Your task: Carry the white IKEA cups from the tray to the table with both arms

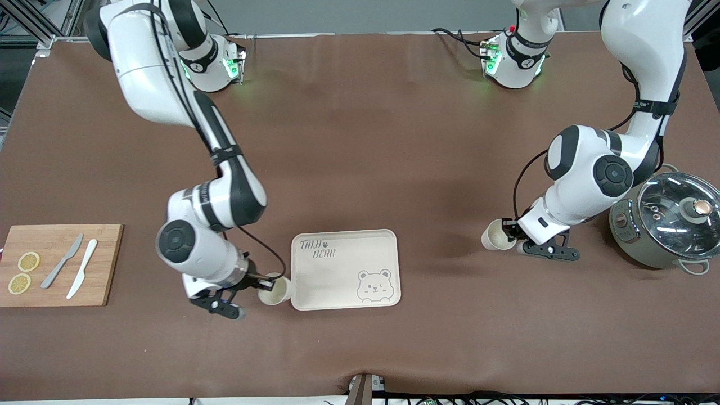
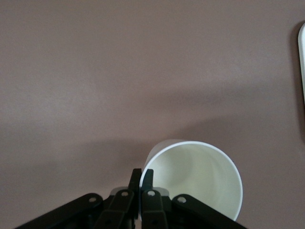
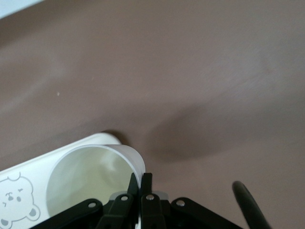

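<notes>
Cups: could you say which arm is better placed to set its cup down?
Likely left: the left gripper holds its cup over table, clear of the tray; the right gripper's cup is at the tray's edge.

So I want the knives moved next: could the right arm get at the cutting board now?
Probably not yet: the right tool is shut on a white cup beside the tray. The cutting board lies unobstructed nearby.
</notes>
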`<state>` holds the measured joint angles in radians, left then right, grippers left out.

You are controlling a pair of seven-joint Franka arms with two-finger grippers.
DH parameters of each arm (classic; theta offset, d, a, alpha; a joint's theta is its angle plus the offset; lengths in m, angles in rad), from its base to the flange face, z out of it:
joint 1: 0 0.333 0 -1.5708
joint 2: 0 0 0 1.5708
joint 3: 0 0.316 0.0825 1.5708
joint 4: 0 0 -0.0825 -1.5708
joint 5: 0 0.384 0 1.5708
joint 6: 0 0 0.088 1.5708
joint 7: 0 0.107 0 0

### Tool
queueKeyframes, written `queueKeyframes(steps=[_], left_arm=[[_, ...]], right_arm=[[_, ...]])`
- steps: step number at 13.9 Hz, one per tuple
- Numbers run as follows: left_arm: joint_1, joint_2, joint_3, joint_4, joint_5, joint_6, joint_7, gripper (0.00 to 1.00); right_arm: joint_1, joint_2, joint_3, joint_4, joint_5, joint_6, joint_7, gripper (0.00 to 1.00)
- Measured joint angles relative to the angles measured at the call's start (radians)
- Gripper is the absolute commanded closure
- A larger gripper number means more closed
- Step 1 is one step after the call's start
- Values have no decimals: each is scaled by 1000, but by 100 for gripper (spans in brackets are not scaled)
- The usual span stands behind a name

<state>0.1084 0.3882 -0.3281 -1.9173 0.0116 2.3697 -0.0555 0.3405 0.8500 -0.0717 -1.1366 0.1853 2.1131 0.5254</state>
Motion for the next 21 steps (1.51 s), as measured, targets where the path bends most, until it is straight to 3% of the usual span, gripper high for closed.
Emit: queueKeyframes(steps=[6, 8, 14, 17, 18, 20, 21], left_arm=[[2, 22, -17, -110, 0, 183, 0, 100], [1, 38, -18, -118, 0, 207, 0, 100], [-2, 77, -18, -122, 17, 258, 2, 100], [-2, 93, -18, -124, 24, 285, 2, 100], [-2, 98, -18, -124, 24, 292, 3, 78], [-4, 103, -18, -124, 24, 299, 4, 5], [-7, 103, -18, -124, 24, 299, 5, 0]], right_arm=[[-104, -5, -13, 3, -31, -3, -300, 100], [-148, -5, -15, 3, -71, -3, -391, 100], [-296, -3, -17, -4, -80, 5, -619, 100], [-344, 1, -17, -50, -80, 80, -680, 100], [-355, 4, -17, -78, -80, 116, -691, 100], [-366, 16, -17, -121, -80, 160, -699, 100], [-368, 23, -17, -131, -80, 167, -699, 100]])
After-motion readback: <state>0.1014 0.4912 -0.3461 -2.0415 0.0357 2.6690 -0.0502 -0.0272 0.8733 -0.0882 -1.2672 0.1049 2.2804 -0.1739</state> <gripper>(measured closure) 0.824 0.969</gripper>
